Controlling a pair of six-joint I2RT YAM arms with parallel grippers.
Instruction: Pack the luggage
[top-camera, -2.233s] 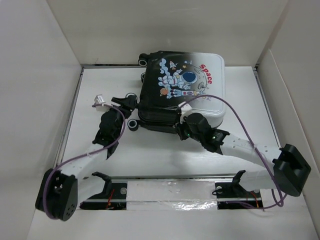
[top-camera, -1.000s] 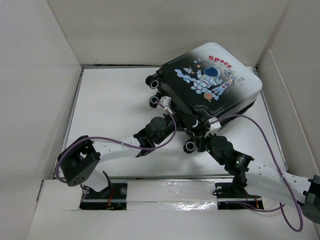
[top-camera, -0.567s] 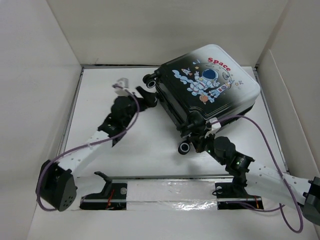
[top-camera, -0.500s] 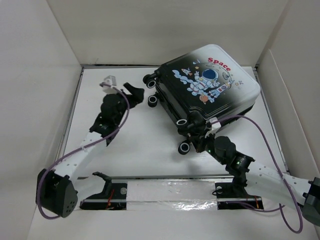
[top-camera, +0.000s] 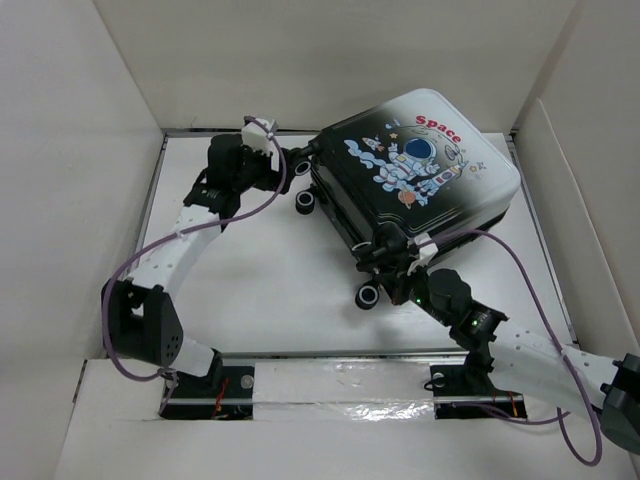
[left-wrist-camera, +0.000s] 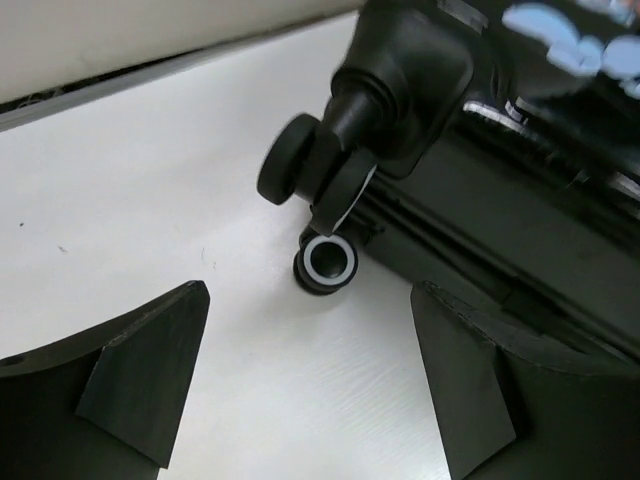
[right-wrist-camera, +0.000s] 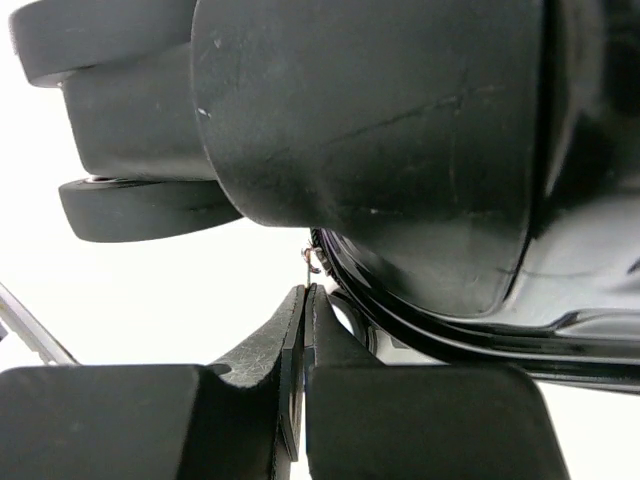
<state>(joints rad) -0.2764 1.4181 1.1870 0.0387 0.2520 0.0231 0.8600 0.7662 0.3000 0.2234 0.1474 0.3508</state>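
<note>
Luggage (top-camera: 430, 165) lies shut on the table (top-camera: 250, 290) in the top view. Its wheeled end is turned toward both my pincers, and its long axis runs away from them to the right and far side. My left pincer (top-camera: 283, 172) sits just off the far corner of that end. My right pincer (top-camera: 390, 262) is pressed in at the near corner, with a corner caster (top-camera: 369, 296) just beside it on its near-left.

From my left wrist, the fingers (left-wrist-camera: 140, 380) stand wide apart and hold nothing. A twin caster (left-wrist-camera: 310, 165) is straight ahead, apart from them, and a smaller wheel (left-wrist-camera: 325, 265) sits a little nearer. The dark shell stretches off ahead and to the right.

From my right wrist, the pads (right-wrist-camera: 250, 400) are pressed together. The black corner housing looms right above their tips, and a tiny metal tab (right-wrist-camera: 312, 262) sits at the seam just beyond them. I cannot tell whether they pinch it.

I judge the right pincer the nearer one. Opening the case depends on that seam, which runs to the right from its tips.
</note>
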